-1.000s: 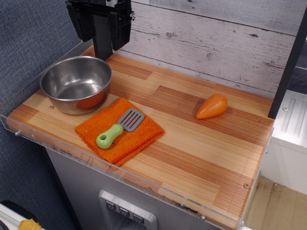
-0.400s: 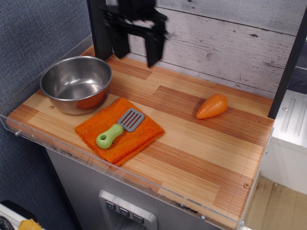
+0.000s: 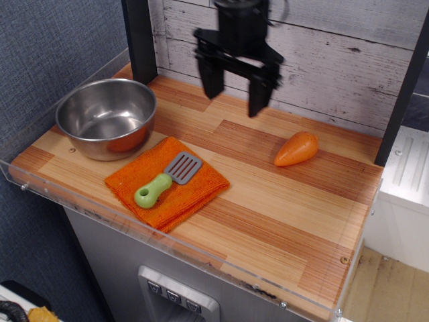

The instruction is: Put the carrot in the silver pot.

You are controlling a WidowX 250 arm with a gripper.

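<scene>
The orange toy carrot [image 3: 295, 149] lies on the wooden counter at the right, its point towards the left front. The silver pot [image 3: 106, 117] stands empty at the left end of the counter. My gripper [image 3: 234, 96] hangs open above the middle back of the counter, fingers pointing down with a wide gap and nothing between them. It is to the left of the carrot and above it, not touching it, and well to the right of the pot.
An orange cloth [image 3: 167, 181] lies in front of the pot with a green-handled grey spatula [image 3: 167, 178] on it. A black post [image 3: 139, 40] stands behind the pot. A plank wall runs along the back. A clear acrylic rim [image 3: 100, 218] edges the front and left.
My gripper has moved to the right, from above the pot's back edge to above the middle of the counter, nearer the carrot. It stays open. The carrot, pot and cloth have not moved.
</scene>
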